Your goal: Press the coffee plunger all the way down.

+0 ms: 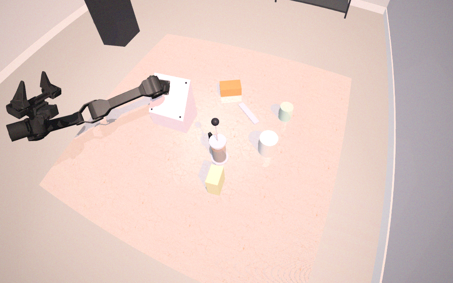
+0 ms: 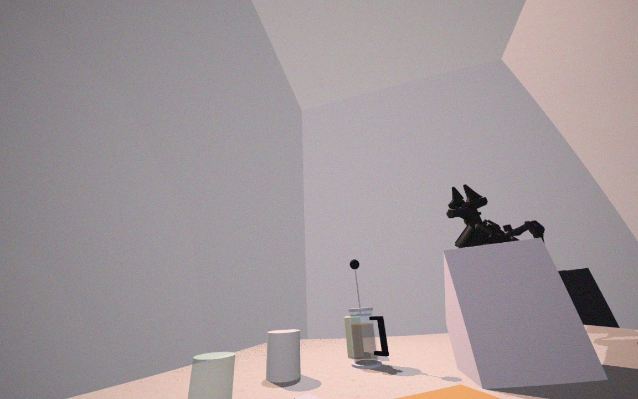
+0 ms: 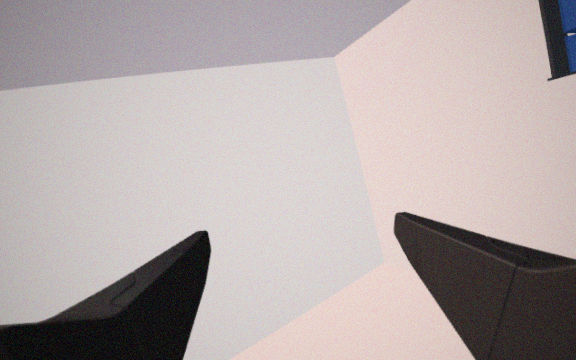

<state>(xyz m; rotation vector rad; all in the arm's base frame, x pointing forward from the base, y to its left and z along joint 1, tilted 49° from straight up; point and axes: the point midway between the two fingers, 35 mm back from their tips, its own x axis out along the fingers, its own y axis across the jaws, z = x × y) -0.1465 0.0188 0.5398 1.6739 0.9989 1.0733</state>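
Press (image 1: 218,149): glass beaker, thin rod, small black knob (image 1: 214,121) on top, rod fully raised. Stands upright on the mat (image 1: 150,211), well apart from the claw (image 1: 32,84), beyond the white block (image 1: 172,101) that bears the arm's base.

Handling, as judged: light and top-heavy with the rod up, narrow foot, glass likely fragile and slick. A sideways shove would tip or slide it. Best contact is the knob, pressed straight down along the rod's axis; a loose pinch on the knob or a flat push from above would do. Knob is round, so it could roll out from under an off-centre push.

Claw: wide open, nearly full spread, holding nothing, touching nothing. It points upward, away from the mat; wrist view shows only the two fingertips against walls and ceiling. Yellow block (image 1: 214,179) sits just beside the press, on its side away from the base.
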